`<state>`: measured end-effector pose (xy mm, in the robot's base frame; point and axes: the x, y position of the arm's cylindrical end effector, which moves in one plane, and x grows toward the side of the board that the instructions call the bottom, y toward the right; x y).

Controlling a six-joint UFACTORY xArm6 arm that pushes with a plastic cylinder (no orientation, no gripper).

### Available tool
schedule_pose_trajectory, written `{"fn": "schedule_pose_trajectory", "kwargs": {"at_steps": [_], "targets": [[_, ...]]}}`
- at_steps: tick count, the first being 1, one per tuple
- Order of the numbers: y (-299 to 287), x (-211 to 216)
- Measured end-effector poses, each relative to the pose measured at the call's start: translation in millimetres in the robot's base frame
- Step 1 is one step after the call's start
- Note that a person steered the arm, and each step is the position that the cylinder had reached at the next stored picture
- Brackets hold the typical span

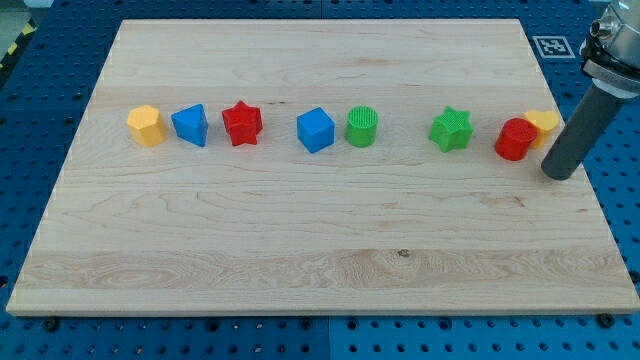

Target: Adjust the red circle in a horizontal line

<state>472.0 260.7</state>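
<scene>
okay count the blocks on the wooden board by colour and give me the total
Yellow: 2, yellow block at the view's left, yellow block at the view's right
Blue: 2, blue block, blue cube
Red: 2, red star, red circle
Green: 2, green circle, green star
Total: 8

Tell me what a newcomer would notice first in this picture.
A row of coloured blocks runs across the wooden board, from a yellow block at the view's left to the red circle at the view's right. The red circle touches another yellow block behind it. My tip stands just right of that pair.
</scene>
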Motion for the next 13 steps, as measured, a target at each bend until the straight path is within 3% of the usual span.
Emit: {"fn": "schedule_pose_trajectory", "kwargs": {"at_steps": [9, 13], "targets": [[-37.6, -24.6], [-37.6, 16.0]]}}
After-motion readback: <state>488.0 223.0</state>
